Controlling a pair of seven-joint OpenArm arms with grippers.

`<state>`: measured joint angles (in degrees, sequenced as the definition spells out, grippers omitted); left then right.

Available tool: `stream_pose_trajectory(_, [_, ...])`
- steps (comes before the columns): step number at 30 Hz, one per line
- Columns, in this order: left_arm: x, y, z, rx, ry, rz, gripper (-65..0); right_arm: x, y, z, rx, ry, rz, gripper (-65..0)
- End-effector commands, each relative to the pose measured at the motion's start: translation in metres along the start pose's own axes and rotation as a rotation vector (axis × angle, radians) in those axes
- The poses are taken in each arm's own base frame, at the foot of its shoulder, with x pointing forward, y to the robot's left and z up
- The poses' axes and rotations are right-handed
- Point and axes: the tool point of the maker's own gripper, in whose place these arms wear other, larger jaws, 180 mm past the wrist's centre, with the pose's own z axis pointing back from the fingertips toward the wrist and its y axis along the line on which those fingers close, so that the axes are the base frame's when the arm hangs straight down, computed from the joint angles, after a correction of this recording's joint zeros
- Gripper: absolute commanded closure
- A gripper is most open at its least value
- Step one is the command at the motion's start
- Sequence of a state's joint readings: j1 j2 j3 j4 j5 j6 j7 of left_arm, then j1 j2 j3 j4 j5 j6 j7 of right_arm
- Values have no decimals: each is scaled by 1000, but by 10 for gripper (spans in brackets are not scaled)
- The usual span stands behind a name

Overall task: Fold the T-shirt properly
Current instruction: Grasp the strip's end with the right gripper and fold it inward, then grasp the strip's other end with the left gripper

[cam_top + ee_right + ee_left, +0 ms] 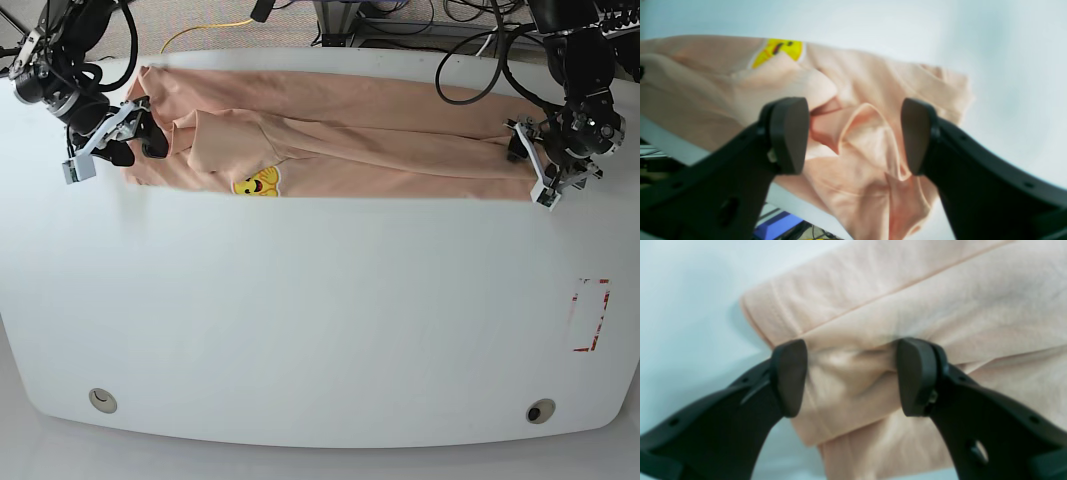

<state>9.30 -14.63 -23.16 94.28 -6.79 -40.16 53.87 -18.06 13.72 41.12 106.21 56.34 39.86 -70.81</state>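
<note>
The T-shirt [350, 140] lies long across the far tabletop [320, 320]. It looks soft and floppy, so grab the 2 ends. Both end effectors, left [851, 376] and right [853, 135], are released, with cloth between them.

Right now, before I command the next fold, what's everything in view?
T-shirt: one, peach, folded into a long band across the table's far side.
Cartoon print: one, yellow, on the shirt's near edge.
Table: one, white.
Marking: one, red, rectangular, table's right edge in the base view.
Cables: several, black and yellow, floor behind.
Left claw: open, straddling a fabric bunch.
Right claw: open over crumpled cloth.
</note>
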Motion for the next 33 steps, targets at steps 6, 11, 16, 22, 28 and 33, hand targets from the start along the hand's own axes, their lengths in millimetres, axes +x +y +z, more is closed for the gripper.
stream_pose_trajectory(6, [25, 19, 23, 85, -67, -46, -390, 8, 58, -22, 182, -65, -14, -388])
stream_pose_trajectory(11, [27, 21, 24, 93, -72, -49, -390, -2, 89, -39, 272, -43, -33, -274])
stream_pose_trajectory(16, [23, 19, 23, 85, -60, -47, -390, -20, 102, -56, 274, 42, -2, -214])
stream_pose_trajectory(22, [10, 18, 13, 62, -25, -22, -390, -47, 73, -72, 156, 182, 24, -209])
stream_pose_trajectory(28, [15, 32, 28, 115, -55, -7, -392, -61, 42, -70, 65, 237, 47, -209])
stream_pose_trajectory(33, [7, 62, 46, 177, -23, 100, -397, -69, 30, -72, 55, 257, 28, -209])
